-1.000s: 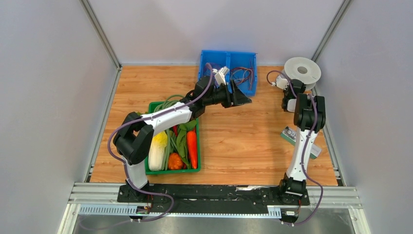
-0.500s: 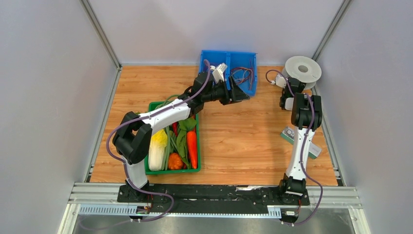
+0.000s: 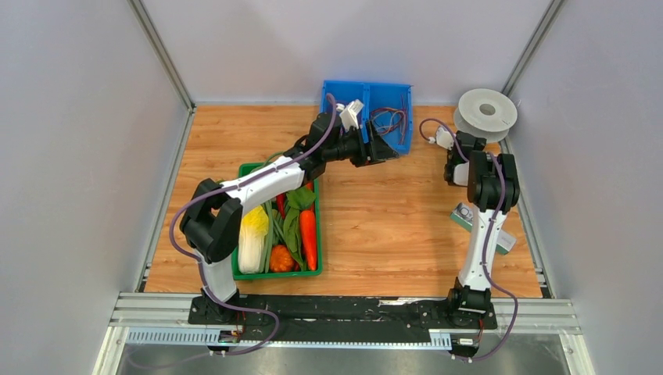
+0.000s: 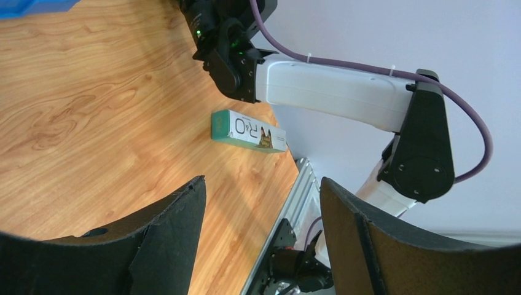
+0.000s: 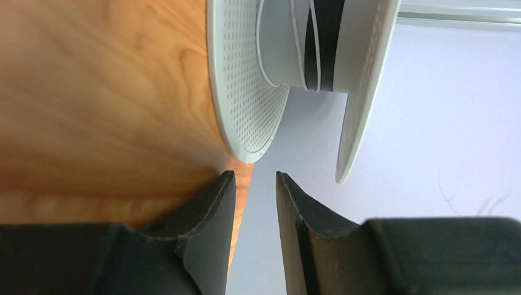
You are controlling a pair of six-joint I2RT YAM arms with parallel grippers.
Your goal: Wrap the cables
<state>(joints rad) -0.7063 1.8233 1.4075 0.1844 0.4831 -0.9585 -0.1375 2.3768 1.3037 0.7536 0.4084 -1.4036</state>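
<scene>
Right fingers drawn back, pale-grey perforated spool, dark-banded hub

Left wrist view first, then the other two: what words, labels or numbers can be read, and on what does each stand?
"R O": large letters on the white face of the green and white box, left wrist view. A small mark between the letters is too small to read, and a small picture sits beside them.
Top external view: the print on that same box is too small to read.
Right wrist view: no text on the spool.
</scene>
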